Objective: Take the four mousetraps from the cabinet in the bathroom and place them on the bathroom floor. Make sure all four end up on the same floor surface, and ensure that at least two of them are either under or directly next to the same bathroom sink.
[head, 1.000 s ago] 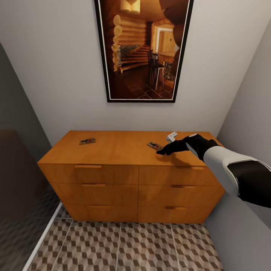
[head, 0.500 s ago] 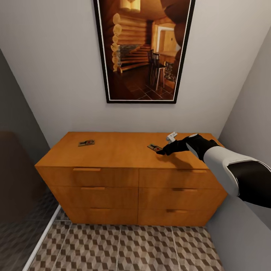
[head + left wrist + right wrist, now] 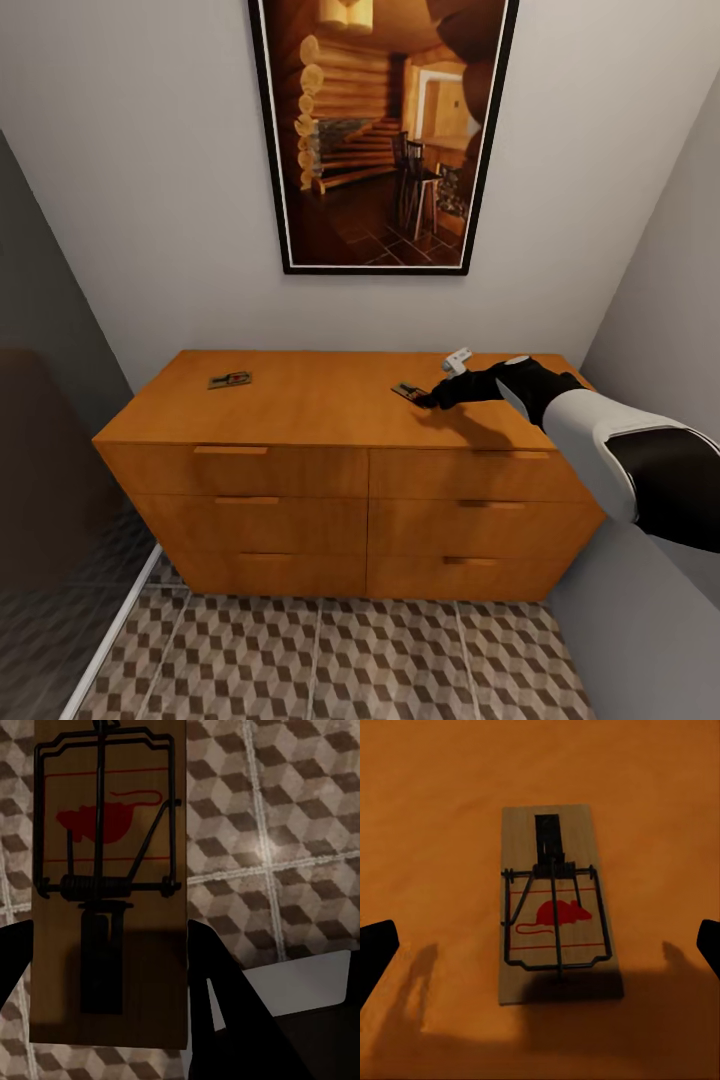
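The right hand [image 3: 425, 400] hovers low over the top of the long orange-brown wooden cabinet [image 3: 300, 470], fingers spread wide and holding nothing. Straight ahead of it, between the finger lines, a flat brown wooden mousetrap with dark wire and a red mouse mark [image 3: 553, 913] lies on the cabinet top. A second, similar mousetrap [image 3: 230, 379] rests well apart, near the cabinet's other end. The left hand [image 3: 105, 967] grips a third mousetrap board [image 3: 109, 877] between its dark fingers, above the cube-patterned brown and beige tiled floor [image 3: 350, 655]. Judging by this, the work is early: no trap lies on the floor in these views, and the fourth's whereabouts cannot be told.
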You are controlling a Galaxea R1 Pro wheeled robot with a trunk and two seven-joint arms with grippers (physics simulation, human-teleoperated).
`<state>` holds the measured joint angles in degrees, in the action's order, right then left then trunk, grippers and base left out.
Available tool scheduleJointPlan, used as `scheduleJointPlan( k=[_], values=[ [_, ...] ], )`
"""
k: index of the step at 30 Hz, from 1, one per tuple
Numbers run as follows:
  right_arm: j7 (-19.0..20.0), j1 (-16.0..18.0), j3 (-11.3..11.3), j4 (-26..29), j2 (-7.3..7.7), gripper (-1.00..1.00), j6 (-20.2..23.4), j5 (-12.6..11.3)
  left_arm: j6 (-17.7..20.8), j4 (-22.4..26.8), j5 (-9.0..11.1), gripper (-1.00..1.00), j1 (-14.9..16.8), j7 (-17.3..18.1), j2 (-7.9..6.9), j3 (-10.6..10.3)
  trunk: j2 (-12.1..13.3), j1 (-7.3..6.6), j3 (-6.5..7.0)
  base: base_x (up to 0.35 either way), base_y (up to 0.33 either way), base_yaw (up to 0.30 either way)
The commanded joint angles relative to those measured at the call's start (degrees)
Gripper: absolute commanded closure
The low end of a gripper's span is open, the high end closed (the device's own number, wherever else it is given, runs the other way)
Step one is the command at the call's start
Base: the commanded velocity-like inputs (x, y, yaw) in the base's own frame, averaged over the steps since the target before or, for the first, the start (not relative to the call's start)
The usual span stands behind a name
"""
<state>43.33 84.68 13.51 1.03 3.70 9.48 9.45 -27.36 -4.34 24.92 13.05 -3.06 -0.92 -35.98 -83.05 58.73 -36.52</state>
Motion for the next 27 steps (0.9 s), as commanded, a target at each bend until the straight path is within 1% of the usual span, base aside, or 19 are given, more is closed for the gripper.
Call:
scheduleJointPlan(
  k=[1,4,10,22,27],
  values=[
    [1.2,0.0,-0.4,0.1,0.10,-1.00,0.2,0.4,-0.2,-0.1,0.0,1.00,0.0,-0.3,0.04,-0.5,0.0,0.00,-0.05,0.000,0.000,0.000],
    [2.8,0.0,-0.4,0.1,0.19,-1.00,0.0,0.2,-0.2,-0.1,0.0,1.00,0.0,-0.3,0.04,-0.5,0.0,0.00,-0.05,0.000,0.000,0.000],
    [3.7,0.0,-0.4,0.1,0.31,-1.00,-0.1,0.1,-0.2,-0.1,0.0,1.00,0.0,-0.3,0.04,-0.5,0.0,0.00,-0.05,0.000,0.000,0.000],
    [4.0,-0.2,-0.4,0.1,0.73,-1.00,-0.2,0.0,-0.2,-0.1,0.0,1.00,0.0,-0.3,0.04,-0.5,0.0,0.00,-0.05,0.000,0.000,0.000],
    [4.0,-0.3,-0.4,0.1,1.12,-1.00,-0.6,0.0,-0.2,-0.1,0.0,1.00,0.0,-0.3,0.04,-0.5,0.0,0.00,-0.05,0.000,0.000,0.000]
  ],
)
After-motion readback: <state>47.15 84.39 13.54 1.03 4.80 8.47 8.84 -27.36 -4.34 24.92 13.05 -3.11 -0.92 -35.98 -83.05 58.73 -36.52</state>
